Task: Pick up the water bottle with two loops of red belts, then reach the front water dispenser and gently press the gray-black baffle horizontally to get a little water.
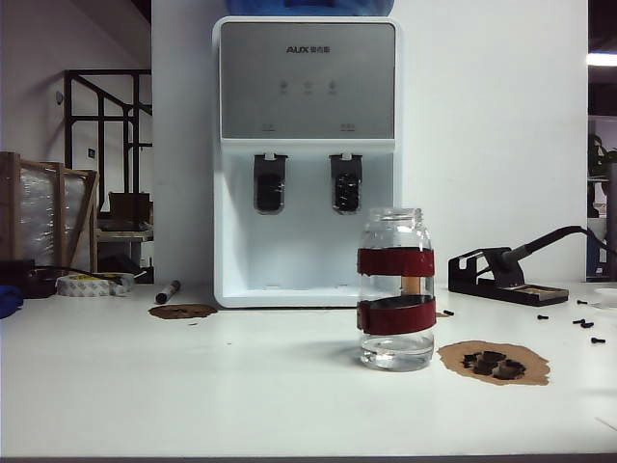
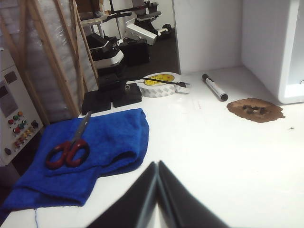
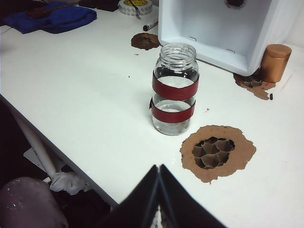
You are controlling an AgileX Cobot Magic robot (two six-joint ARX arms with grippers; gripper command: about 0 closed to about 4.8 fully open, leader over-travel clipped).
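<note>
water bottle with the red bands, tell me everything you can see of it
The water bottle is a clear glass jar with a wide open mouth and rounded shoulders, two dark-red bands around its body and a little water at the bottom. It stands upright on the white table, before the water dispenser. Nothing grips it; neither gripper touches it.

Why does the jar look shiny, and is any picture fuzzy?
Exterior view: light glints on the glass jar, which casts a soft shadow on the table. Right wrist view: sharp, jar clear beyond the shut right gripper. Left wrist view: slightly soft, shut left gripper dark.
</note>
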